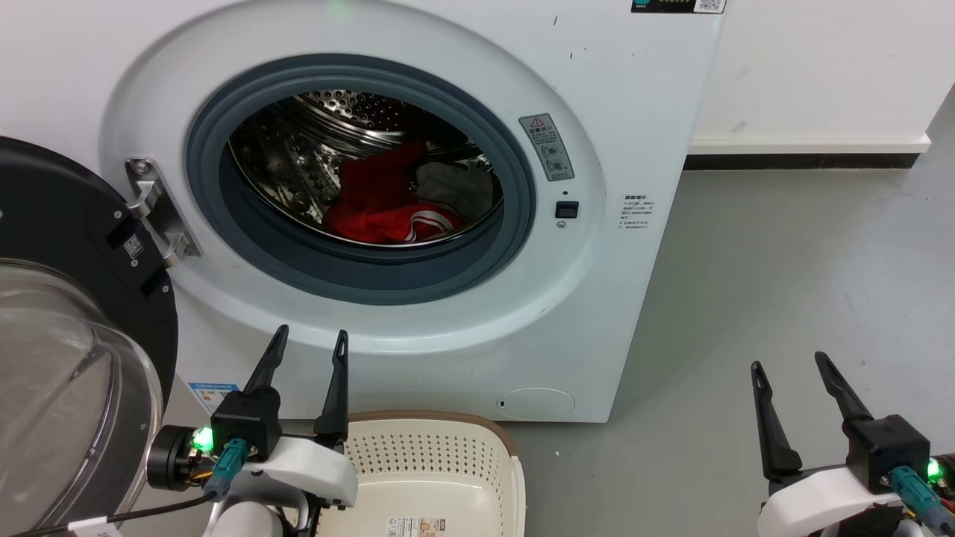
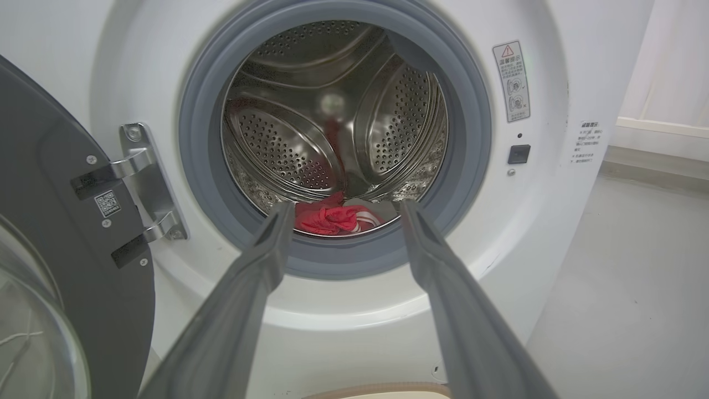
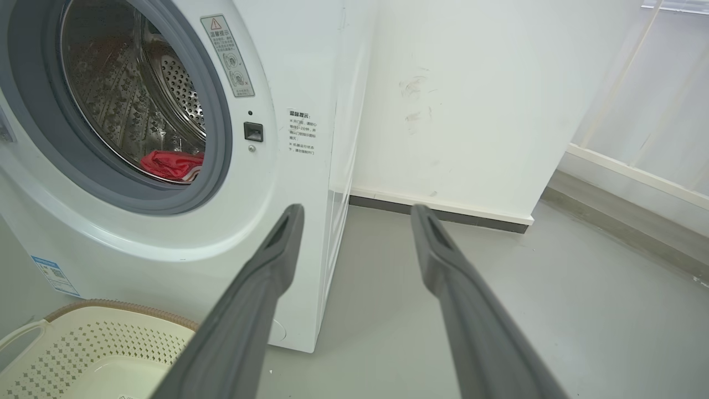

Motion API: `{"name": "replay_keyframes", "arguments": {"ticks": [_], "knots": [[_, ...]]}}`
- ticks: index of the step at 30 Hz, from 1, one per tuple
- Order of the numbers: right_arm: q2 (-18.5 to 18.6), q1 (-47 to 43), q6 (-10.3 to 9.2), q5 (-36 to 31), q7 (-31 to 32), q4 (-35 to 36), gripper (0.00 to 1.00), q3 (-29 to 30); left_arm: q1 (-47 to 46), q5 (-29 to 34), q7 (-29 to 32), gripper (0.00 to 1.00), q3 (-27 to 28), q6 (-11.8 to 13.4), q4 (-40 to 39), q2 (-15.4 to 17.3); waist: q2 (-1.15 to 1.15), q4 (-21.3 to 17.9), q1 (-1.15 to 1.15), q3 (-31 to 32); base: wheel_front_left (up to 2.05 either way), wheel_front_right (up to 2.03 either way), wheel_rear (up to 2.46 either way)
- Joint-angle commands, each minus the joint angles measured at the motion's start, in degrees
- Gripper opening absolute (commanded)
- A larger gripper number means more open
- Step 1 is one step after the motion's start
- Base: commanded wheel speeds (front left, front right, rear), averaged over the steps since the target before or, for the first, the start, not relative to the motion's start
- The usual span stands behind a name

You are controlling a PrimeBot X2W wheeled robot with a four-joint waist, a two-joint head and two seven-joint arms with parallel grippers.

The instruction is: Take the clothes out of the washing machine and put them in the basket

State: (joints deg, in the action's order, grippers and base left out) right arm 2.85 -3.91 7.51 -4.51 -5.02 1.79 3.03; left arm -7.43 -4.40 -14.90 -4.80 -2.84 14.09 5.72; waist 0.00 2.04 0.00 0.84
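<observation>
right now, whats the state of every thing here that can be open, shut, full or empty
washing machine: open, its door swung out to the left
drum: holds the clothes at its bottom
clothes: red pieces and a whitish-grey one, piled in the drum, not gripped
basket: upright on the floor before the machine, no clothes in the part that shows
left hand: open, empty
right hand: open, empty

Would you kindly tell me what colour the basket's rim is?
Brown, on the cream-white basket; the head view shows it best.
</observation>
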Motion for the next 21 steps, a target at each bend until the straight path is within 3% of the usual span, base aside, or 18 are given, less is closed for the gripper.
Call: {"name": "replay_keyframes", "arguments": {"ticks": [1, 21], "knots": [[0.1, -0.3, -0.04, -0.2, -0.4, 0.0, 1.0, 0.1, -0.8, 0.2, -0.4, 1.0, 0.3, -0.1, 0.2, -0.1, 0.0, 0.0, 0.0, -0.1, 0.0, 0.0, 0.0], [0.0, 0.9, -0.04, 0.7, -0.4, 0.1, 1.0, -0.7, -3.4, -1.1, -0.3, 1.0, 1.5, -0.2, 4.6, -0.1, 0.0, -1.3, 0.0, -1.6, 0.0, 0.0, 0.0]]}}
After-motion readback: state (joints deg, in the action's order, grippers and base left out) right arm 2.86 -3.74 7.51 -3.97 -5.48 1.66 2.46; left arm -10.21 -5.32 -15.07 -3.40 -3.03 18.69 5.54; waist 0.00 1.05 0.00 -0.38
